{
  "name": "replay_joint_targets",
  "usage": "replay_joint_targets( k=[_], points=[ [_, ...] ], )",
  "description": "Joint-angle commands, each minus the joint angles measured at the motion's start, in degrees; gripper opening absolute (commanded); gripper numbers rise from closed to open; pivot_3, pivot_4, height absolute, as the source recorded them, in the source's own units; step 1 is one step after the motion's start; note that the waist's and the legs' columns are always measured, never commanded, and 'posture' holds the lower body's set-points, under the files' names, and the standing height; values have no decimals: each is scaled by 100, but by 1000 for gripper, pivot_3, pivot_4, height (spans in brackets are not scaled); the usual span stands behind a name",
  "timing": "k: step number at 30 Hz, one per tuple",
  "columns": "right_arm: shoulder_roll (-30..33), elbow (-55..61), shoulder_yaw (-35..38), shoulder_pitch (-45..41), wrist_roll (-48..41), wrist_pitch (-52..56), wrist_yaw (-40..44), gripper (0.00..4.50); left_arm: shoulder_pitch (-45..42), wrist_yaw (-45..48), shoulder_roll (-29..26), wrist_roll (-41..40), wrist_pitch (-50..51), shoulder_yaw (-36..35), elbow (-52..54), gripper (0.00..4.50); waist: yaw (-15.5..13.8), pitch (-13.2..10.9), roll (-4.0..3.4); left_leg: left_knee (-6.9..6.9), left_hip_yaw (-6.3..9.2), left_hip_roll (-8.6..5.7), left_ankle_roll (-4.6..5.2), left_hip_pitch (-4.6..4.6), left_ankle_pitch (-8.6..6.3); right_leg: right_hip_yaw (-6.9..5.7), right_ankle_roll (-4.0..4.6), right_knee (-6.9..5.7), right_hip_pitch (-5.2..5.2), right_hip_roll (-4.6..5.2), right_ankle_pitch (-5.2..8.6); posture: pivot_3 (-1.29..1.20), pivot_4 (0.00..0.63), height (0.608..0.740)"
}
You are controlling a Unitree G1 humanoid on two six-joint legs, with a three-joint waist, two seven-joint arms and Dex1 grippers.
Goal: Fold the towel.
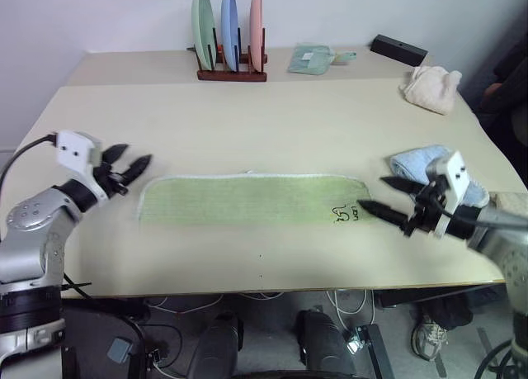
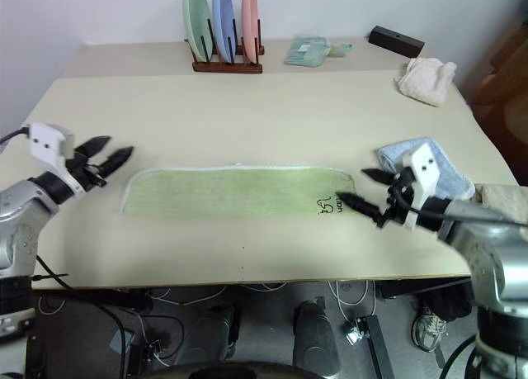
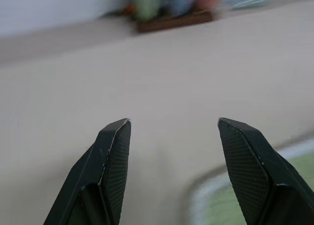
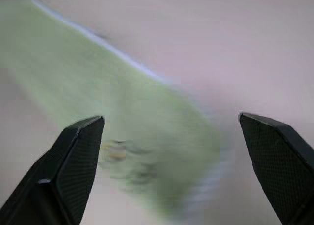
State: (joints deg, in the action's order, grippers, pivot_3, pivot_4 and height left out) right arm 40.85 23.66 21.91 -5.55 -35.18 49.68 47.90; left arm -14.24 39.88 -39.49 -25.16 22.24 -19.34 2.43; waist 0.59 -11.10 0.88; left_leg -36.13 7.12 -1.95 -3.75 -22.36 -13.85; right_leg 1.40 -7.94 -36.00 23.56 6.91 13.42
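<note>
The towel (image 1: 252,199), light green terry with a whitish trimmed edge, is lying flat as a long narrow strip across the near middle of the pale table (image 1: 272,123), its small dark embroidered mark (image 1: 344,214) sitting near the right-hand end. The left gripper (image 1: 130,168) is hovering just off the strip's left end, its two black fingers spread apart and pinching nothing. The right gripper (image 1: 373,194) is hanging just off the right end, beside the embroidered mark, its fingers splayed wide and likewise empty. A light blue towel (image 1: 429,168) is lying bunched just behind the right gripper, apart from the green strip. At the table's far edge, a dark wooden dish rack (image 1: 232,70) is holding three plates standing on edge in its slots: a green plate (image 1: 202,28), a blue plate (image 1: 228,28) and a pink plate (image 1: 256,28), in that order from left to right. To the right of the rack a small translucent pale-green object with a handle is lying flat, then a black box (image 1: 398,49), and a cream-white cloth (image 1: 431,87) is sitting crumpled near the far right corner.
</note>
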Motion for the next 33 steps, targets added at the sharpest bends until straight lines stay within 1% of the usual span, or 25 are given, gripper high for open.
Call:
replay_joint_targets(
  k=[1,3,6,9,13,16,19,21,22,24,27,28,31,33],
  points=[
    [-466,702,535,489,-922,901,-712,4476,96,436,55,-287,227,602,944,2878,3,1,1,-2,0,-1,0,-1,0,1,1,1,-1,0,0,0,150,740],
    [-690,868,543,819,-1021,1132,-1092,4476,182,636,90,-297,293,1030,1353,2878,9,1,1,-5,-1,-1,0,1,0,1,3,0,-3,0,0,0,150,740],
    [-1022,935,589,1132,-1134,1373,-1654,4476,229,853,168,-247,324,1562,1695,2878,35,2,-2,0,-4,0,1,5,0,2,3,-1,-1,0,1,0,150,740],
    [-1518,935,631,1163,-1349,1609,-2296,4476,209,900,354,-223,384,2004,1917,2878,30,3,-3,0,-4,2,1,6,0,2,5,-1,-1,-3,3,0,150,740],
    [-2142,678,804,754,-1562,1797,-3197,4476,277,908,451,-93,327,2307,2033,2878,38,4,-4,0,-3,3,2,5,0,2,5,0,-1,-3,3,0,150,740],
    [-2498,309,970,285,-1659,1854,-3828,4476,314,881,489,-121,352,2335,2071,2878,35,4,-5,1,-2,3,2,6,0,2,6,0,-1,-5,3,0,150,740],
    [-2838,-311,1258,-313,-1708,1800,-4506,4476,357,867,477,-103,325,2314,2046,2878,39,5,-5,1,-2,3,2,6,0,2,7,2,-1,-5,4,0,150,740],
    [-2959,-596,1405,-573,-1755,1773,-4820,4476,379,850,470,-64,287,2307,2037,2878,38,5,-5,1,-2,3,2,6,0,2,7,2,-1,-5,3,0,150,740],
    [-3001,-704,1474,-670,-1808,1769,-4954,4242,386,823,476,-46,281,2298,2041,2878,31,5,-5,1,-2,3,2,6,0,1,6,2,-1,-5,3,0,150,740],
    [-3026,-812,1534,-795,-1924,1768,-5101,3617,429,774,498,-37,280,2262,2061,2878,25,5,-5,1,-2,3,2,6,0,1,5,3,-2,-5,3,0,150,740],
    [-2959,-837,1503,-845,-2026,1796,-5206,2159,534,721,521,-9,250,2251,2102,2878,31,5,-7,2,-2,3,2,5,0,1,5,5,-2,-5,3,0,150,740],
    [-2913,-812,1523,-854,-2090,1816,-5236,1546,584,695,530,-4,248,2259,2128,2878,37,5,-7,3,-2,3,3,5,0,1,5,4,-1,-5,3,0,150,740],
    [-2772,-747,1625,-896,-2298,1865,-5333,54,655,644,561,10,228,2273,2160,2878,49,3,-10,4,-2,3,3,4,-1,2,6,5,0,-5,3,0,150,740],
    [-2610,-730,1663,-922,-2405,1871,-5371,54,648,634,590,41,205,2290,2124,2878,43,3,-10,4,-2,3,5,4,-1,1,7,5,0,-5,4,0,150,740]
  ],
)
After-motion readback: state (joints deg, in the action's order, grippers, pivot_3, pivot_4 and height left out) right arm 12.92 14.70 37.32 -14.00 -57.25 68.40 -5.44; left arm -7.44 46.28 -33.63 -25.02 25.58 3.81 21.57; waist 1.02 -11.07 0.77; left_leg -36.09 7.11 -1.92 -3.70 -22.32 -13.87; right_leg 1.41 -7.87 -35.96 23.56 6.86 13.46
